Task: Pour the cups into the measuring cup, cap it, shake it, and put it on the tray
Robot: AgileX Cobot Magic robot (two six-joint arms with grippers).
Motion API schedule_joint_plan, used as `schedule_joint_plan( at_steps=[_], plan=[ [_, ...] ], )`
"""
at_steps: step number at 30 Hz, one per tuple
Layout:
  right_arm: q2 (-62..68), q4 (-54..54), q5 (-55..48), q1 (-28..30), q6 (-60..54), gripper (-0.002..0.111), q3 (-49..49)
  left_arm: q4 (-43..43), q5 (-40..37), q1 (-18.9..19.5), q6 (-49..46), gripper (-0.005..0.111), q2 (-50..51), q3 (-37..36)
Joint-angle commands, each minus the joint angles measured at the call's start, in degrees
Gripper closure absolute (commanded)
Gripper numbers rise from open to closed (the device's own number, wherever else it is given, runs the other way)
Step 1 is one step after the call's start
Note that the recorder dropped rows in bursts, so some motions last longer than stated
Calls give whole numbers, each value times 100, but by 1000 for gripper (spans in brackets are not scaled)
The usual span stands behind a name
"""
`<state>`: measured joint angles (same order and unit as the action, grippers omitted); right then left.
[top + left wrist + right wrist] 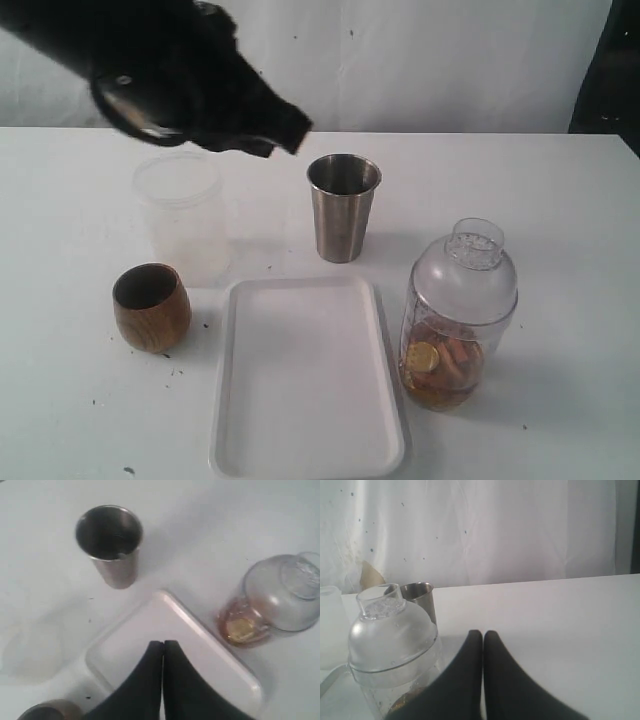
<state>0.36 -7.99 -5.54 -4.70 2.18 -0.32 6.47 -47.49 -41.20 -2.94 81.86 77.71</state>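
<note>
The clear measuring cup (458, 315) stands on the table right of the white tray (305, 375), closed by a frosted domed cap, with amber-brown contents at its bottom. The steel tumbler (343, 208) is upright behind the tray and looks empty. The brown wooden cup (151, 307) sits upright left of the tray. My left gripper (163, 642) is shut and empty, hovering high over the tray (150, 620); its arm (200, 85) is blurred at the upper left. My right gripper (483, 632) is shut and empty, raised beside the measuring cup (390, 645).
A frosted translucent tub (185, 215) stands behind the wooden cup, under the left arm. Dark specks dot the white table near the wooden cup. A white curtain hangs behind the table's far edge.
</note>
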Motion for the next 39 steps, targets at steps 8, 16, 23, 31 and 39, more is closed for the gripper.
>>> schedule_joint_plan(
  at_steps=[8,16,23,31,39],
  plan=[
    [-36,6,45,-38,3,108,32,162,3349,2777,1135,107,-3462,-4227],
    [-36,6,45,-38,3,108,32,169,4497,3094,1641,107,-4907,-5690],
    [-36,6,45,-38,3,108,32,247,5107,3094,1746,107,-6000,-6453],
    [-36,6,45,-38,3,108,32,247,5867,3094,1791,107,-7343,-7475],
    [-36,6,45,-38,3,108,32,122,5107,3094,1335,107,-8186,-7771]
  ],
)
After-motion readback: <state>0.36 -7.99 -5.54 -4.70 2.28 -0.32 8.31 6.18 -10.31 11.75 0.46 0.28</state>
